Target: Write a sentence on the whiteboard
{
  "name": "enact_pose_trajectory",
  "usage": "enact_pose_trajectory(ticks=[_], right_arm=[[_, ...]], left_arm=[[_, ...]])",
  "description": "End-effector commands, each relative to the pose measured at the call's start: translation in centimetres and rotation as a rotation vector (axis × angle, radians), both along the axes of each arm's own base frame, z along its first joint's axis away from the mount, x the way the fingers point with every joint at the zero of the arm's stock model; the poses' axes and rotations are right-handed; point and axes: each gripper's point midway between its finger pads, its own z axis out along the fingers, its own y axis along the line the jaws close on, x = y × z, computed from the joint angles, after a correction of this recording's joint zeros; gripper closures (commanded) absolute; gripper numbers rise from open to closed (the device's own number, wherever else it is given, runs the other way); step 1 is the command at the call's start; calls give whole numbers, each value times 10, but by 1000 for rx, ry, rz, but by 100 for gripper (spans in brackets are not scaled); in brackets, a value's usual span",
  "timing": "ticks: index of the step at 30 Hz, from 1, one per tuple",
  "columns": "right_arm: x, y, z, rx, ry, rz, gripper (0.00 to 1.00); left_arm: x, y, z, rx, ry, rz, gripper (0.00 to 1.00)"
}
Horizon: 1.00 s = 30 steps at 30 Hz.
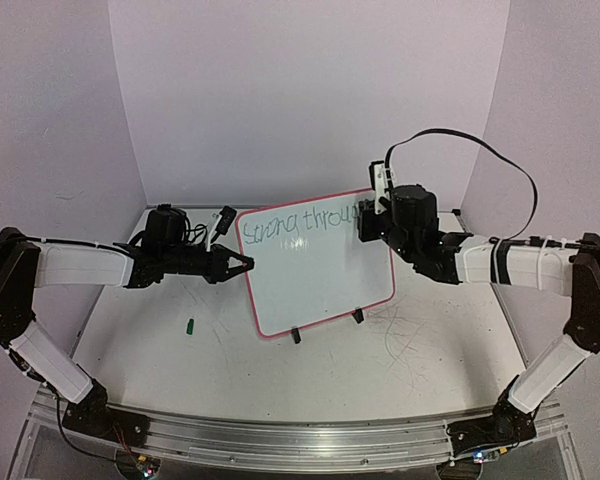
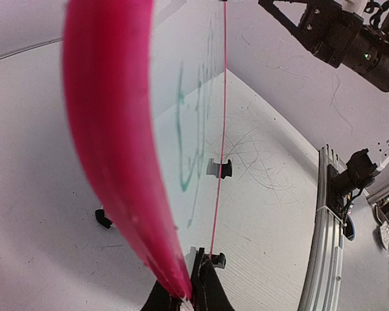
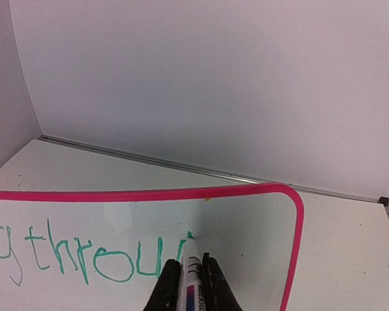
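The whiteboard stands tilted on its clip feet mid-table, its pink rim seen edge-on in the left wrist view. My left gripper is shut on the board's left edge. The sentence runs in green along the top and reads "Strong throu", with a further stroke begun. My right gripper is shut on a white marker. The marker's green tip touches the board at the end of the writing, near the whiteboard's upper right corner.
A small green cap lies on the tabletop left of the board. Two black clip feet hold the board's lower edge. Grey scribbles mark the table at the right. Walls close in the back and sides.
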Motion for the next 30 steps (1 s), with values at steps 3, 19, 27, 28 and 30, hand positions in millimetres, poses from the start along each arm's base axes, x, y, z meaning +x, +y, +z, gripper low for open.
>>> enact_pose_trajectory(ticks=[3,19,27,28,30], right_arm=[[-14,-7,-8,11,37,10,100],[-28,1,-28,0,97,56,100],[-22,13,4,46,28,74,100],[-25,9,12,56,11,66,100],[-31,0,26,72,-18,54,100]], left_arm=[[25,12,-9,106,-104,96,100],[25,11,-11,109,-101,92,100],[25,11,-10,110,-102,95,100],[25,11,-10,111,-101,95,100],[25,12,-10,113,-102,97,100]])
